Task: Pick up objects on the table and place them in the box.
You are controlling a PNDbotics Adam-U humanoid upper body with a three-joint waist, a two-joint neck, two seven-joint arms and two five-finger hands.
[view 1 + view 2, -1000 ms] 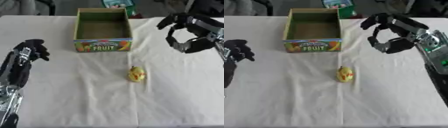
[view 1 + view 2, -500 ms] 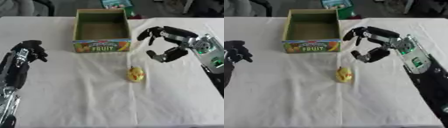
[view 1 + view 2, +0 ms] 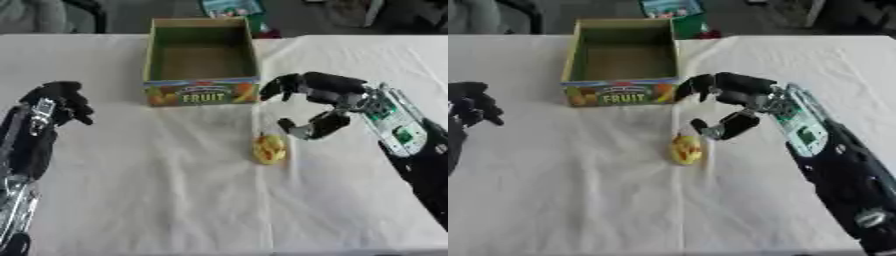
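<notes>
Left eye view shows the right hand [image 3: 319, 107] now low over the middle of the bench [image 3: 131, 190], where a second ago it hung high near the far right edge, well apart from everything. It has swept in and down across the cloth, and now sits just at two o'clock of the small yellow object [image 3: 269, 148], near it but not touching. Its fingers reach toward the box front while the thumb curves below them, leaving a wide gap; it holds nothing.

The yellow object lies where it lay before, on the cloth at about five o'clock of the box [image 3: 200, 93], a little way out from its printed fruit front. The box stands open and looks empty inside.

The left hand [image 3: 57, 102] rests at nine o'clock near the bench's left edge, fingers curled, holding nothing, much as it was.

By my reading, the reach is nearly done and the grasp is next: the hand must drop a little further toward seven o'clock to bracket the object before closing.
</notes>
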